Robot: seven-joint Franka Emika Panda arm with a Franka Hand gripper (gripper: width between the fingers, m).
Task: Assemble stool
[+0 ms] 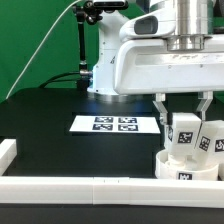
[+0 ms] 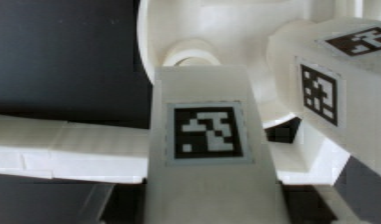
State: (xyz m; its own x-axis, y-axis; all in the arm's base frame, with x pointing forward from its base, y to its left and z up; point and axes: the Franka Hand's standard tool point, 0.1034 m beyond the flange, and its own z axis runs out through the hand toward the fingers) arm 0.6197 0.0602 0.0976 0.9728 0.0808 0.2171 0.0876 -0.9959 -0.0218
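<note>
The round white seat (image 1: 178,172) lies at the exterior view's lower right, against the white rail. My gripper (image 1: 184,118) is above it, shut on a white leg (image 1: 183,137) that hangs upright with its lower end at the seat's top. A second tagged leg (image 1: 211,142) stands on the seat right beside it. In the wrist view the held leg (image 2: 208,130) runs down the middle with its tag facing the camera. Its far end is at a hole in the seat (image 2: 190,52), and the second leg (image 2: 334,80) is close alongside. Whether the held leg sits in the hole is hidden.
The marker board (image 1: 115,124) lies on the black table just beyond the seat. A white rail (image 1: 90,189) runs along the front edge, with a short white piece (image 1: 8,153) at the exterior view's left. The rail also shows in the wrist view (image 2: 62,145).
</note>
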